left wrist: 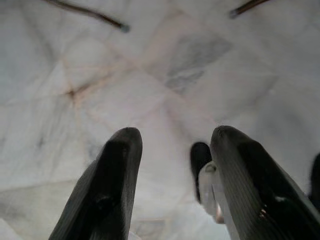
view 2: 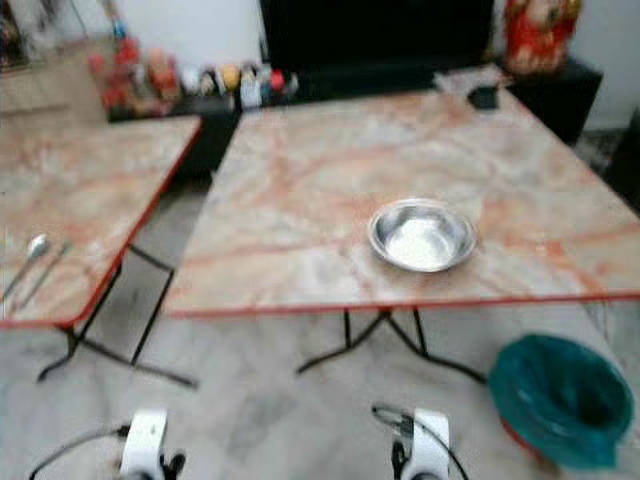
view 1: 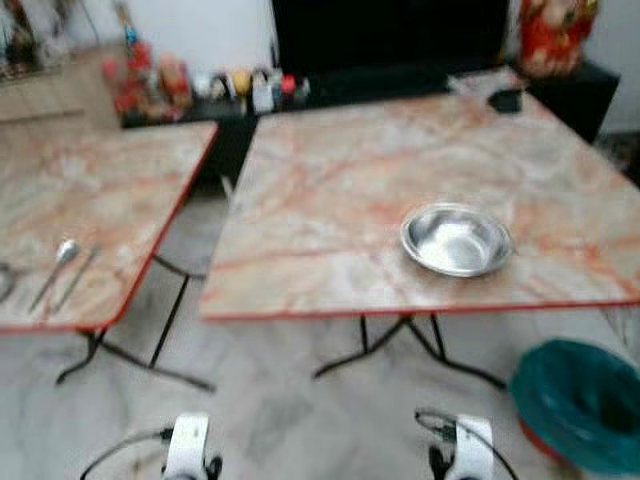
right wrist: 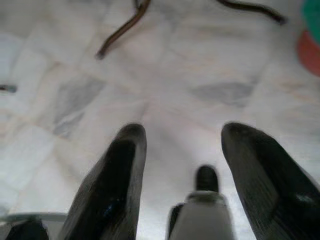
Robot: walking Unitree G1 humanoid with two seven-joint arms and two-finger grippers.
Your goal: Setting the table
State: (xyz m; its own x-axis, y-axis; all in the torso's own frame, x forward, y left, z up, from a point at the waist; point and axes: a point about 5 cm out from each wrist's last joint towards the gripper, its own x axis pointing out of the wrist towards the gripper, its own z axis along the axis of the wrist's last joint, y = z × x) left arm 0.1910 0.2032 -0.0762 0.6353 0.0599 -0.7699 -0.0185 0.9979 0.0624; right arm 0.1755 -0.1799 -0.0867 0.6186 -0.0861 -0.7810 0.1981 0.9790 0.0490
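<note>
While both arms hang low over the pale marble floor [view 1: 300,420], a shallow round steel bowl [view 1: 457,239] sits upright on the large square table with a pink-veined marble top and red edge [view 1: 330,200], close to that table's near edge and about midway between its left and right sides. Left of this table, across a narrow gap, stands a second table of the same marble pattern [view 1: 100,190]; a metal spoon [view 1: 55,270] lies near its front edge, with another thin utensil [view 1: 78,276] just beside it, too blurred to identify. In front of the big table's near edge, toward the right, a bin lined with a dark teal bag [view 1: 580,400] stands on the floor. Behind the big table a low black cabinet [view 1: 400,80] carries small bottles and jars [view 1: 250,88], indistinct in the blur.

Left gripper [left wrist: 175,145] points down at the floor beneath the tables, its two black fingers [left wrist: 112,185] spread apart with nothing between them. Right gripper [right wrist: 182,142] hangs likewise, fingers [right wrist: 117,185] parted and empty, near the table's black metal legs [right wrist: 120,32].
</note>
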